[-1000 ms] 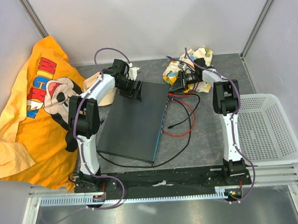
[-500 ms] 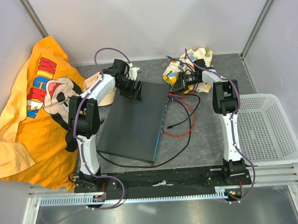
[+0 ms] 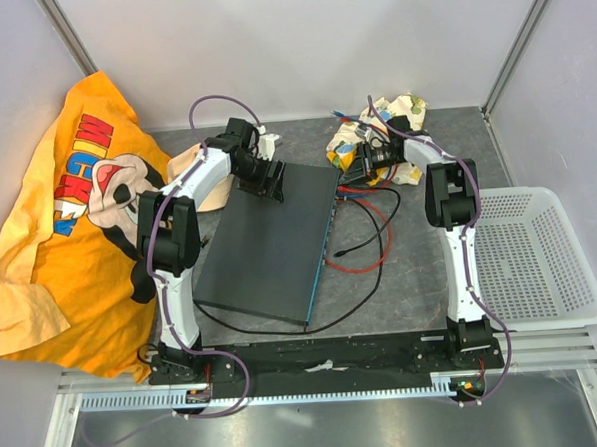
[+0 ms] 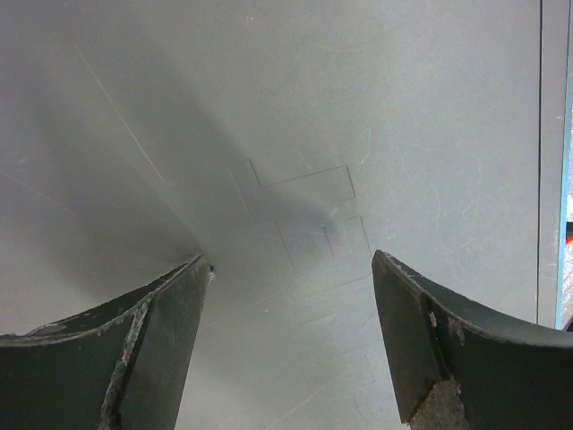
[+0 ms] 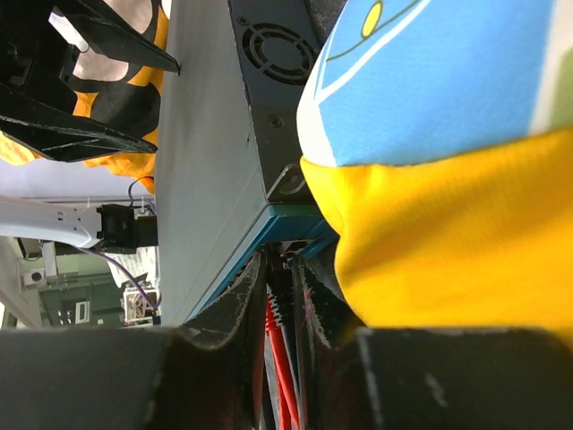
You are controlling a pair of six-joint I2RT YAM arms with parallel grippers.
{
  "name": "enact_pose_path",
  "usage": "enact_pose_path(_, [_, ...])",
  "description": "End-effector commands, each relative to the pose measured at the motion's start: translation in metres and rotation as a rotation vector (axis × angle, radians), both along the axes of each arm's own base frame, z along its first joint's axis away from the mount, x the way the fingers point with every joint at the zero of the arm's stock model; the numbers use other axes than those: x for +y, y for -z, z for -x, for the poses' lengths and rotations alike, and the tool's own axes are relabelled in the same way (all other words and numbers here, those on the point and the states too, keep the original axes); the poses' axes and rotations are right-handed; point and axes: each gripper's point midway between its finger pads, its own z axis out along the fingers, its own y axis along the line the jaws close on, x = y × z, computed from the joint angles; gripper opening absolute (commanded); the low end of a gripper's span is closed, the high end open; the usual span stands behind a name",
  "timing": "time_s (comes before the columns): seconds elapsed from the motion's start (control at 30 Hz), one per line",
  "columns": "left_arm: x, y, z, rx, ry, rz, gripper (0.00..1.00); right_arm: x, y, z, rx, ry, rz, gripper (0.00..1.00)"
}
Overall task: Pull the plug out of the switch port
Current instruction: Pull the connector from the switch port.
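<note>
The switch [image 3: 268, 245] is a flat dark grey box with a teal long edge [image 3: 325, 244], lying in the middle of the table. My left gripper [image 3: 267, 180] is open, its fingers resting on the switch's far left corner; the left wrist view shows the grey top [image 4: 286, 134] between the spread fingers [image 4: 170, 340]. My right gripper [image 3: 352, 165] is at the switch's far right corner, shut on the plug [image 5: 285, 282] of a black cable [image 3: 375, 242] right at the teal port face [image 5: 277, 224]. Whether the plug is still in the port is hidden.
A yellow printed T-shirt [image 3: 68, 216] lies at the left. A crumpled patterned cloth [image 3: 374, 129] lies beside the right gripper and fills the upper right part of the right wrist view [image 5: 448, 179]. Black cables [image 3: 364, 235] loop right of the switch. A white mesh basket [image 3: 536, 256] stands at the right.
</note>
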Motion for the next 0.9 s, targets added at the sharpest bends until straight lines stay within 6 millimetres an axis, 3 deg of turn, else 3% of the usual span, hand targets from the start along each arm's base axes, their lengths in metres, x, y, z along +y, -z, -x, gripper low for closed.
enact_pose_path(0.0, [-0.003, 0.047, 0.024, 0.109, 0.061, -0.050, 0.83, 0.022, -0.009, 0.007, -0.060, -0.062, 0.029, 0.26])
enact_pose_path(0.1, [-0.003, 0.047, 0.023, 0.105, 0.063, -0.053, 0.83, 0.025, -0.004, 0.007, -0.046, -0.068, 0.040, 0.28])
enact_pose_path(0.43, [-0.004, 0.047, 0.025, 0.106, 0.064, -0.055, 0.83, 0.024, 0.006, 0.010, -0.071, -0.082, 0.106, 0.02])
enact_pose_path(0.67, [-0.004, 0.047, 0.024, 0.102, 0.068, -0.055, 0.83, 0.018, 0.012, 0.023, -0.124, -0.158, 0.152, 0.00])
enact_pose_path(0.87, [-0.005, 0.048, 0.025, 0.106, 0.075, -0.054, 0.83, 0.005, 0.031, 0.028, -0.138, -0.196, 0.181, 0.00])
